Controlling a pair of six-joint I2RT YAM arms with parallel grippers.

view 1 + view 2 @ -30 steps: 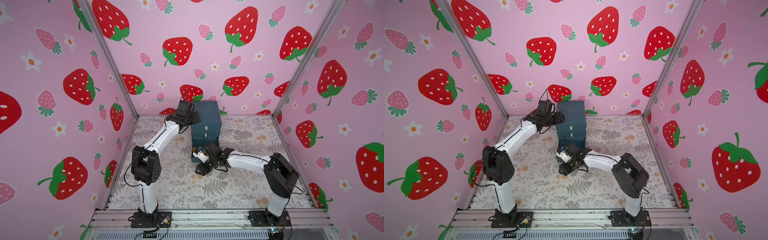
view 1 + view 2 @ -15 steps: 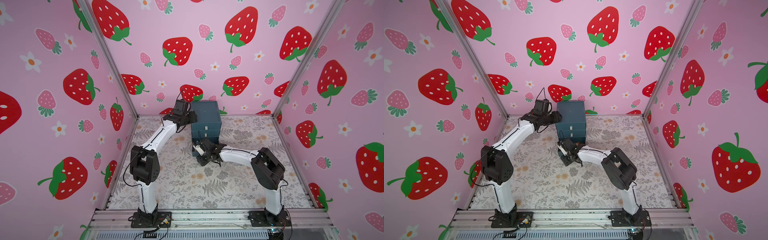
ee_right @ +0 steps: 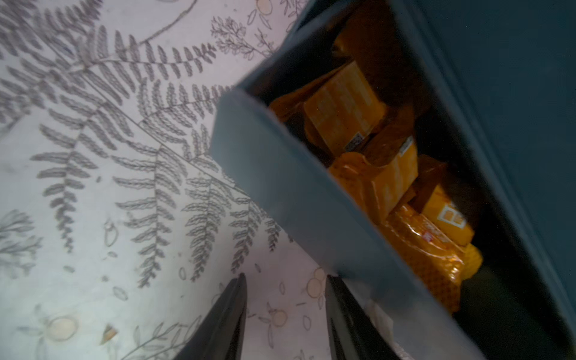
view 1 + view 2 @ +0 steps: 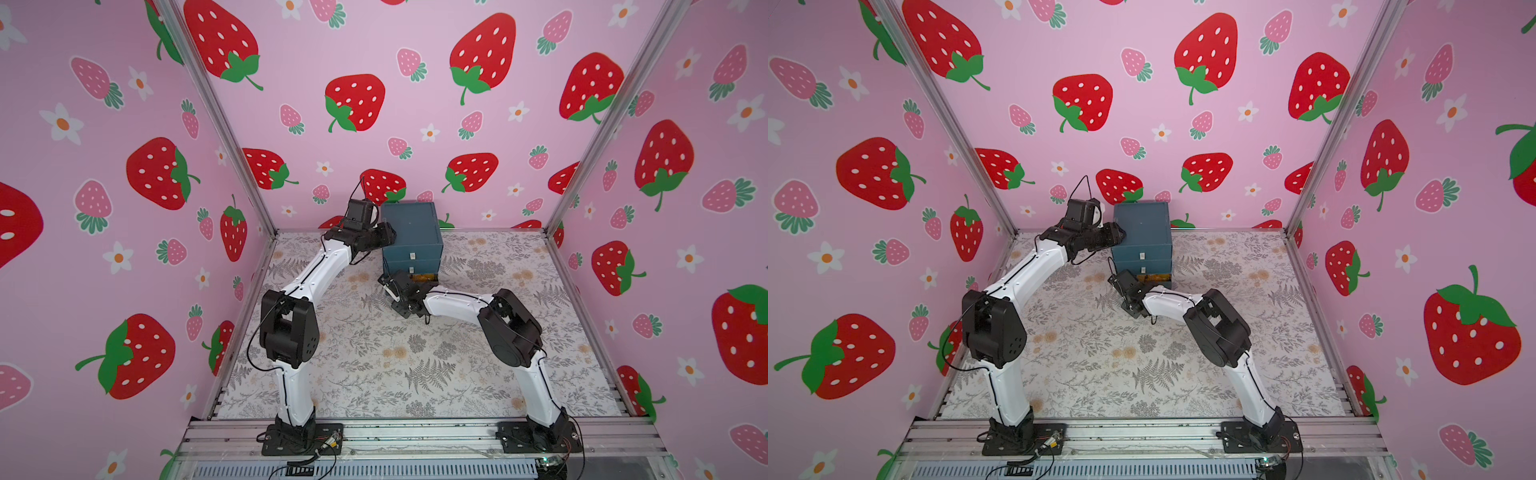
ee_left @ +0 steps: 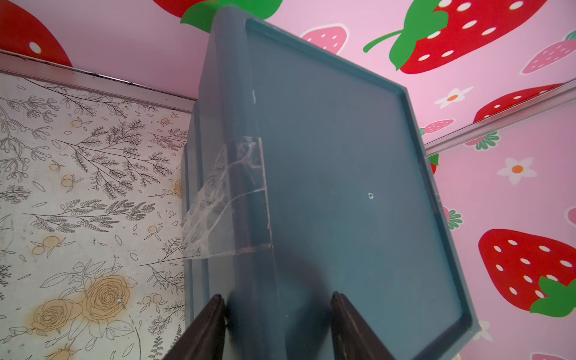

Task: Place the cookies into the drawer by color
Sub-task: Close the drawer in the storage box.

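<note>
Astride the drawer's (image 5: pixel 343 187) top edge, left end effector (image 5: pixel 276 295) stands half-open.

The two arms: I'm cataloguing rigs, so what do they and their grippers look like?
Both the left arm and right arm have white tubular links, bulky black joint housings and thin black cables alongside. The left gripper and right gripper each show two dark, tapering fingers.

Drawer cabinet (image 4: pixel 409 228) blocks the bench's (image 4: pixel 415 374) back edge, middle. Its bottom drawer (image 3: pixel 296 193) juts toward my right gripper (image 3: pixel 285 277), stuffed with orange cookies (image 3: pixel 343 109). Front half: free passage.
</note>
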